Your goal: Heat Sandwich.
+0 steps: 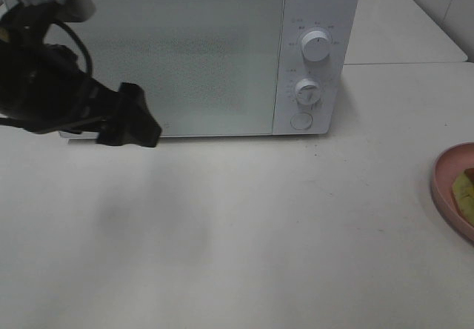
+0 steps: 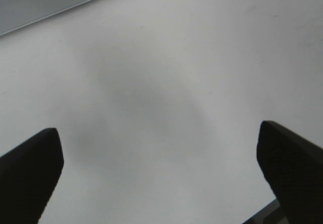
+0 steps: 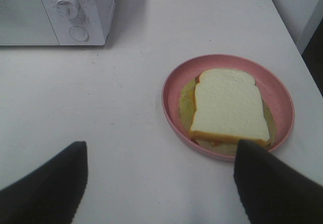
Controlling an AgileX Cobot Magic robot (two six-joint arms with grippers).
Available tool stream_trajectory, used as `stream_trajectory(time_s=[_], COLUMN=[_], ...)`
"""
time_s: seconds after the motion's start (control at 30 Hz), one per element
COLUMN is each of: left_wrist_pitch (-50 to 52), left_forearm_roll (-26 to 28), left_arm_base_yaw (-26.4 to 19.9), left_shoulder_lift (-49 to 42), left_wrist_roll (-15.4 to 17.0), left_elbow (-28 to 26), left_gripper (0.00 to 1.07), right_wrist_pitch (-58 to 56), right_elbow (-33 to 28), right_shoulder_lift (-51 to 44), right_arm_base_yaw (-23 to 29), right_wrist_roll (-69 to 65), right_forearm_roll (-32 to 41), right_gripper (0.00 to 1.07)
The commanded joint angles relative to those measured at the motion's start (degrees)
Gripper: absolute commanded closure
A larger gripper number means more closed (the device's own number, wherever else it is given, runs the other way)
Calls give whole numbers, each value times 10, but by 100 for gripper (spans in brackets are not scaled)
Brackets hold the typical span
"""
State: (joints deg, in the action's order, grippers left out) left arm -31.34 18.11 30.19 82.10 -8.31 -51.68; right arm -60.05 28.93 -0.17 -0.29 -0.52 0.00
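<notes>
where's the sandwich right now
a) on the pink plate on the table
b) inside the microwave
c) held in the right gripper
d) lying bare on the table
a: the right wrist view shows the sandwich lying on the pink plate, which sits on the table apart from the closed microwave, with no gripper touching it.

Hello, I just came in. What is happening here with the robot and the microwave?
The sandwich lies on a pink plate on the white table, to the right of the microwave, whose door is closed. Neither gripper holds anything. The left gripper is open and hangs over bare table near the door's left side. The right gripper is open too, with the plate in front of it, not touching it. Nothing is in the microwave yet, as far as can be seen.
</notes>
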Motion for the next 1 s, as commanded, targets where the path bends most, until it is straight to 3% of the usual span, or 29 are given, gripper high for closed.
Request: stream_trajectory(time_s=[0.03,0.2,0.33,0.4,0.6,0.87,1.0], left_wrist_pitch=[-79,-148,-175,-203,-270,-289,-289], left_forearm_roll=[-12,-36,-51,-73,-136,-138,-140], left_arm_base_yaw=[-61,-133,-174,-217,-296,-321,-321], left_shoulder_lift=[-38,-83,-112,-138,-197,-269,-320], left_wrist_roll=[3,5,30,48,56,63,63], left_elbow=[-1,-1,-1,0,1,7,52], left_gripper=[5,5,5,5,5,5,5], right_wrist_pitch=[6,6,6,6,6,6,6], right_elbow=[-1,-1,-1,-1,-1,-1,-1], right_shoulder_lift=[-15,-15,-15,-15,-15,-15,-15], right_arm_base_yaw=[-4,-4,-4,-4,-4,-4,-4], right_wrist_roll=[2,2,2,2,2,2,2], right_forearm_roll=[0,0,0,0,0,0,0], right_gripper=[31,31,31,31,31,31,31])
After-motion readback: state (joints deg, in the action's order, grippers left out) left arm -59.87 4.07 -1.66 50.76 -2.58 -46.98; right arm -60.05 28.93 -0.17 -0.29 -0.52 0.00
